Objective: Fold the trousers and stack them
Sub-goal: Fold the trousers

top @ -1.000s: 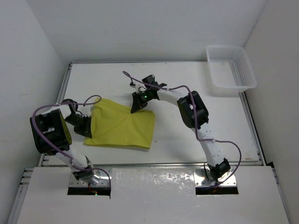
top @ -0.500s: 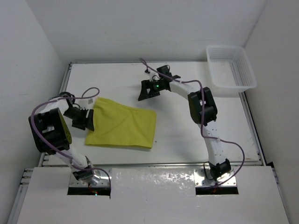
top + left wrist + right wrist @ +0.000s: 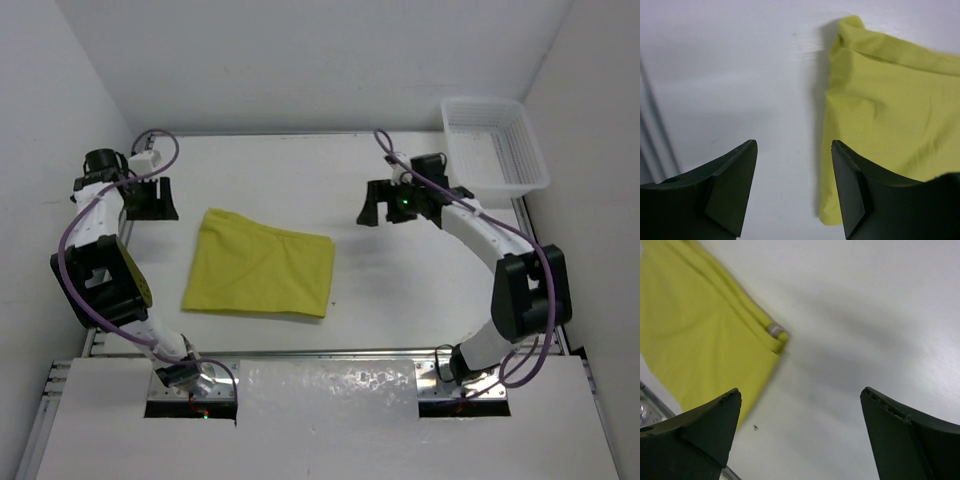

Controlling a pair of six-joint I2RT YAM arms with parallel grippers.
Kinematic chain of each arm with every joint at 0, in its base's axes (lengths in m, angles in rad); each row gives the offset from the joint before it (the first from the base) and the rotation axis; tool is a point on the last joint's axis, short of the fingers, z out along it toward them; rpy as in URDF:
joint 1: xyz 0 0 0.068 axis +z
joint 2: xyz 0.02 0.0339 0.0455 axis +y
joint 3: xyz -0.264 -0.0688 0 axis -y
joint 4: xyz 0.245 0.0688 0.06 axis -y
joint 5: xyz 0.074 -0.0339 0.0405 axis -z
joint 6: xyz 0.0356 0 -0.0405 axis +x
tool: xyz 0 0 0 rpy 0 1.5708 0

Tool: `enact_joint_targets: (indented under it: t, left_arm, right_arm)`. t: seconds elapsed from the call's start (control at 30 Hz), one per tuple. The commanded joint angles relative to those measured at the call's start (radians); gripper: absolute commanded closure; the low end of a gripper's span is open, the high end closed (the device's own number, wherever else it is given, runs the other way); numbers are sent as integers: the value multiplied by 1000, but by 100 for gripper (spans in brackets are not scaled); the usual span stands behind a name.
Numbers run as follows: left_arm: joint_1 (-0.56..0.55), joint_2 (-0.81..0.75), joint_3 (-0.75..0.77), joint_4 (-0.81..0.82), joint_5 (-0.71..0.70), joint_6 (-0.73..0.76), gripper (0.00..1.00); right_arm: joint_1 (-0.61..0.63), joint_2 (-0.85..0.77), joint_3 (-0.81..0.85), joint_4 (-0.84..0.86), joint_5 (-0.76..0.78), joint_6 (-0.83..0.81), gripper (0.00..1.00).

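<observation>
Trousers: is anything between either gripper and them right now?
Nothing visible. Only white tabletop separates the left gripper and the right gripper from the folded mustard-yellow cloth trousers; both grippers are open and empty.

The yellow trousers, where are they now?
In the top view, the trousers lie folded on the table, left of middle; the left gripper hangs past their far-left corner, the right gripper off to their right.

Trousers lie folded flat, centre-left on table; left gripper and right gripper apart from cloth; basket far-right corner.
</observation>
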Motion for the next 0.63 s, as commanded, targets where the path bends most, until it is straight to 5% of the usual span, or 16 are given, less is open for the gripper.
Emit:
enact_joint_targets:
  t: [0.0,0.23,0.6]
  left_arm:
    - [51,-9,62,102,-105,-95,41]
    - [107,-40,36,147,-171,-150,41]
    - [120,-80,-27,151,-221,-131,41]
  right_arm:
    - [-127,-73,-139,-3,107,69,1]
    - [-339,-185,-250,-75,266,89,1]
    - [-408,-294,-308,-23,338,52,1]
